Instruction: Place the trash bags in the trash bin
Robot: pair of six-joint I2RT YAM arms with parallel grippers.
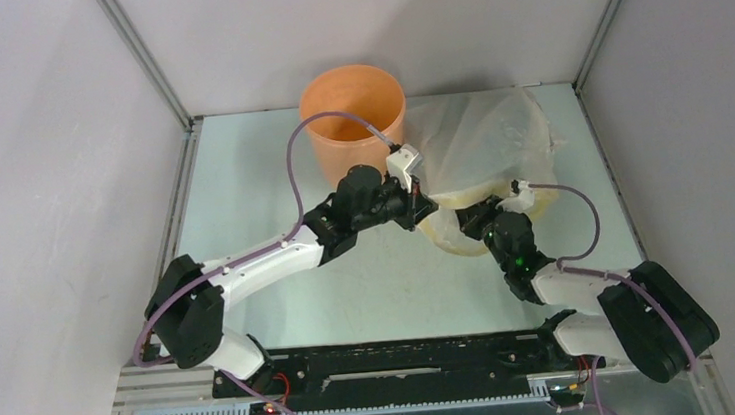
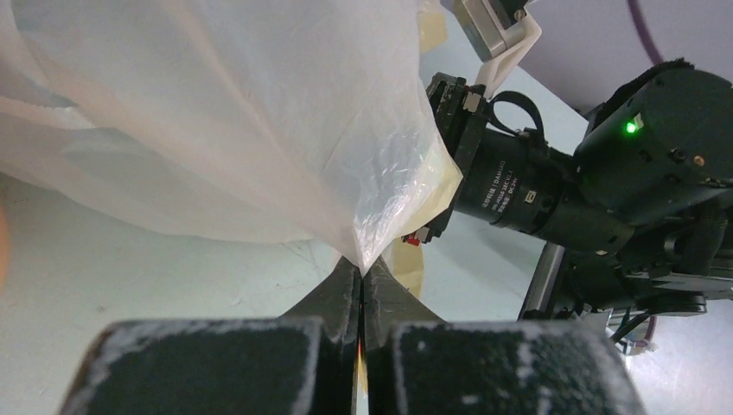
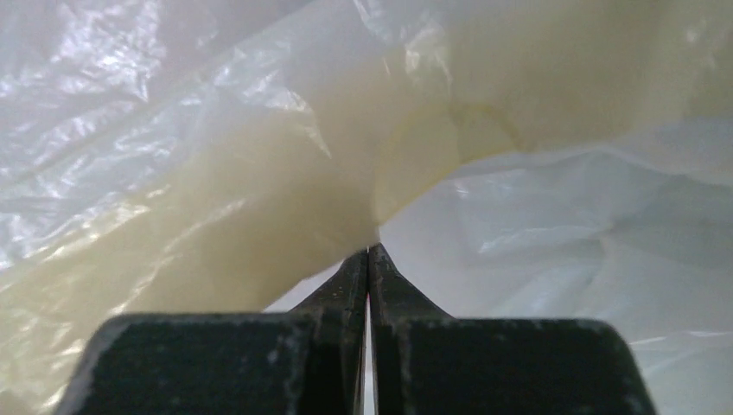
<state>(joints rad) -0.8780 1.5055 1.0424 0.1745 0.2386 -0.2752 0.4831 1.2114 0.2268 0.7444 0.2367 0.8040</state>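
The round orange trash bin [image 1: 353, 118] stands upright at the back of the table, left of centre. No black trash bag shows in any view. A translucent yellowish plastic bag [image 1: 484, 147] lies just right of the bin. My left gripper [image 1: 428, 205] is shut on that bag's near-left edge; in the left wrist view the film [image 2: 216, 112] rises out of the closed tips of that gripper [image 2: 361, 268]. My right gripper [image 1: 465, 221] is shut on the bag's near edge, close beside the left one. In the right wrist view the bag [image 3: 216, 190] fills the frame above this gripper [image 3: 369, 252].
The pale green table [image 1: 242, 198] is walled in by grey panels at the left, back and right. My right wrist [image 2: 605, 190] sits a short way right of my left fingers. The two arms' forearms converge at mid-table.
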